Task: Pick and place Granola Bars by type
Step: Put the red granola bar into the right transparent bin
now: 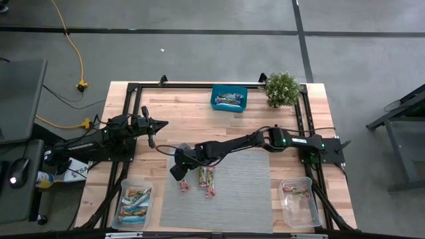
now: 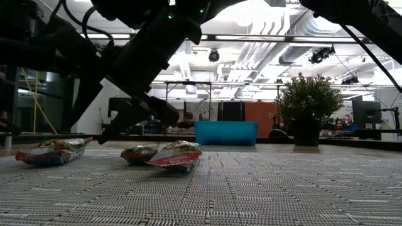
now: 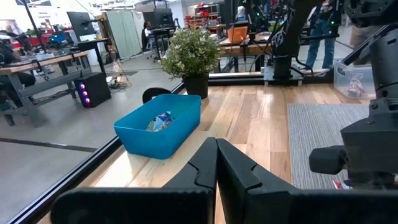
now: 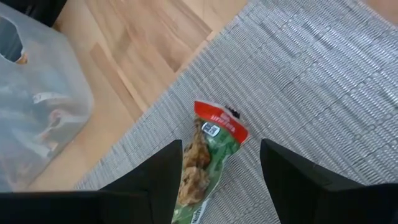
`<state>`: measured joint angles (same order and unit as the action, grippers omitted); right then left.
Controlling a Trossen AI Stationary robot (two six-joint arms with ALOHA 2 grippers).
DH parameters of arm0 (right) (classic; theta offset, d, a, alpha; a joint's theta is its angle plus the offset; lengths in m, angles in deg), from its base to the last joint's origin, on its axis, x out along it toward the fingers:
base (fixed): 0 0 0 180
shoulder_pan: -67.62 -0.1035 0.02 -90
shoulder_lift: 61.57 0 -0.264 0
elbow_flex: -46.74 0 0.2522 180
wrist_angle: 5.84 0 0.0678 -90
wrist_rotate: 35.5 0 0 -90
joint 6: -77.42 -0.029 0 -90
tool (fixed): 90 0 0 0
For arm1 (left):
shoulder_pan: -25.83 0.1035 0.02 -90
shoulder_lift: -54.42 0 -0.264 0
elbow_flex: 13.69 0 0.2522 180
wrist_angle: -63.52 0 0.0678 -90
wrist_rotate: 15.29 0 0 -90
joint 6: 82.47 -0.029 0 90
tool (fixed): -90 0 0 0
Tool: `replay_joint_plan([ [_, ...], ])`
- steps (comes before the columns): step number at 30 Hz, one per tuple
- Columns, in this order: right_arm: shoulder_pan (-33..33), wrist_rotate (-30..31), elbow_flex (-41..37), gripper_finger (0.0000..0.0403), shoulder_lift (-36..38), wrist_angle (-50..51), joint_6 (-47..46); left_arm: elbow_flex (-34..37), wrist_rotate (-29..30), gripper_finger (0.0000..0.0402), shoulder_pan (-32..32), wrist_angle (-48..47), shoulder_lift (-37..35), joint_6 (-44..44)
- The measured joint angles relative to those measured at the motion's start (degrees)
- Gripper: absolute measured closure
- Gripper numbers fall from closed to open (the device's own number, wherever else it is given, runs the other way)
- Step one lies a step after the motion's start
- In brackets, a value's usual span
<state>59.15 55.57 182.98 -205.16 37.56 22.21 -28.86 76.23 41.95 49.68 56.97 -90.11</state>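
Note:
Three red/green granola bars lie flat on the grey mat [image 1: 246,192]: one at its left edge [image 1: 184,184] and two beside it [image 1: 202,176] [image 1: 210,183]. They also show in the low view [image 2: 53,151] [image 2: 179,154]. My right gripper [image 1: 178,170] is open and hovers just above the left-edge bar [image 4: 211,134], one finger on either side of it without touching. My left gripper [image 1: 163,124] is shut and empty, held over the table's left part, far from the bars; it also shows in the left wrist view [image 3: 216,158].
A clear tub [image 1: 135,204] with light blue bars stands at the near left, close to my right gripper. A second clear tub [image 1: 299,200] with red/green bars stands at the near right. A teal box [image 1: 229,99] holding bars and a potted plant [image 1: 282,88] stand at the far edge.

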Motion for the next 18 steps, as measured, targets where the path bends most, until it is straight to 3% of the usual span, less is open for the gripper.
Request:
replay_joint_plan([
  [18,0.22,1.52,0.0,0.0203,-0.02,-1.0,1.68,-0.01,0.0,0.0401,0.0,0.0,0.0,0.01],
])
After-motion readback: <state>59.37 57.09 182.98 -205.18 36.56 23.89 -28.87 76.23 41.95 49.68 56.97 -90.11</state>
